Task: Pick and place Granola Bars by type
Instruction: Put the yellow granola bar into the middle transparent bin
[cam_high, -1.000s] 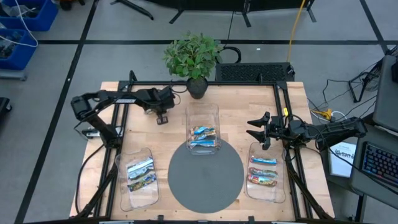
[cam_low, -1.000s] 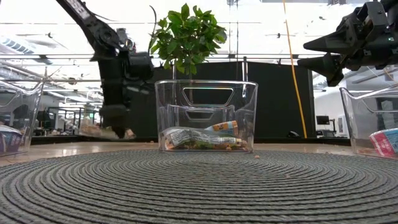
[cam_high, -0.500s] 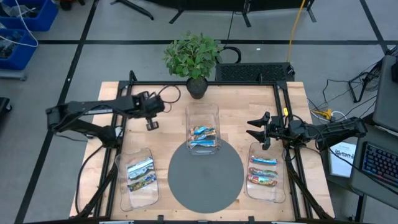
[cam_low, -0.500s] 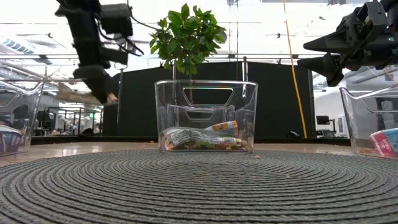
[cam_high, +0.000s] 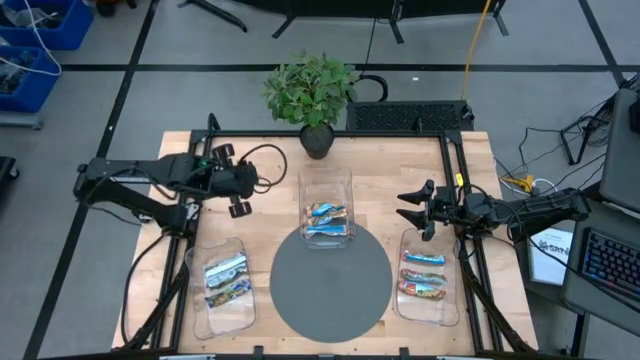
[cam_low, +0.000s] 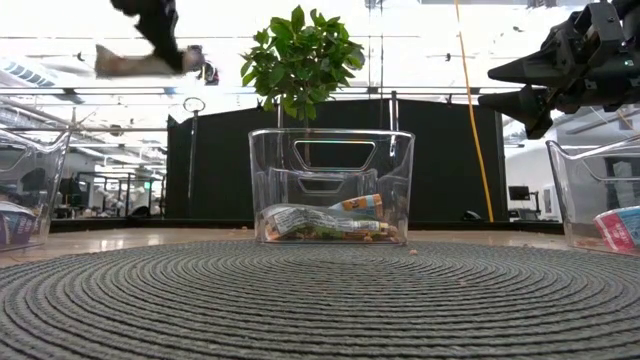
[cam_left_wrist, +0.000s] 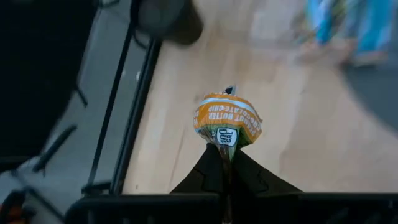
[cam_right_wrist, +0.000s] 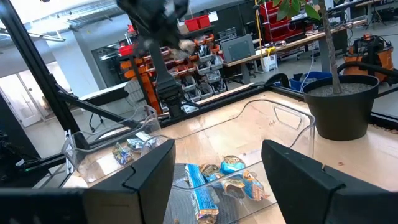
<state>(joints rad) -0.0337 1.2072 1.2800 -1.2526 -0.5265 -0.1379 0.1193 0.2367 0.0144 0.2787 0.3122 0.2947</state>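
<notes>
My left gripper (cam_high: 240, 207) is high above the bare wood between the left tray (cam_high: 200, 315) and the middle tray (cam_high: 345, 180), shut on an orange-and-green granola bar (cam_left_wrist: 227, 121). That bar shows near the top of the low view (cam_low: 130, 62). Silver-white bars (cam_high: 226, 270) lie in the left tray, blue and brown-gold ones (cam_high: 326, 215) in the middle tray, blue and red ones (cam_high: 424, 272) in the right tray (cam_high: 450, 305). My right gripper (cam_high: 414, 209) hangs open over the right tray's far end, touching nothing. My left gripper (cam_left_wrist: 225, 155) pinches the orange-and-green bar by the crimped end of its wrapper (cam_left_wrist: 227, 140), between the two fingertips. The fingers (cam_low: 160, 25) come down from above. The bar is lifted clear of the table and sticks out about level from the fingers.
A round grey woven mat (cam_high: 330, 285) lies at the table's near middle, in front of the middle tray. A potted plant (cam_high: 312, 95) stands at the far edge. Black frame rails (cam_high: 195, 190) run along both sides of the table.
My left gripper has risen steeply, from just above the table beside the middle tray to high over it, and has drifted toward the table's left and near edges. The bar it holds went up with it.
</notes>
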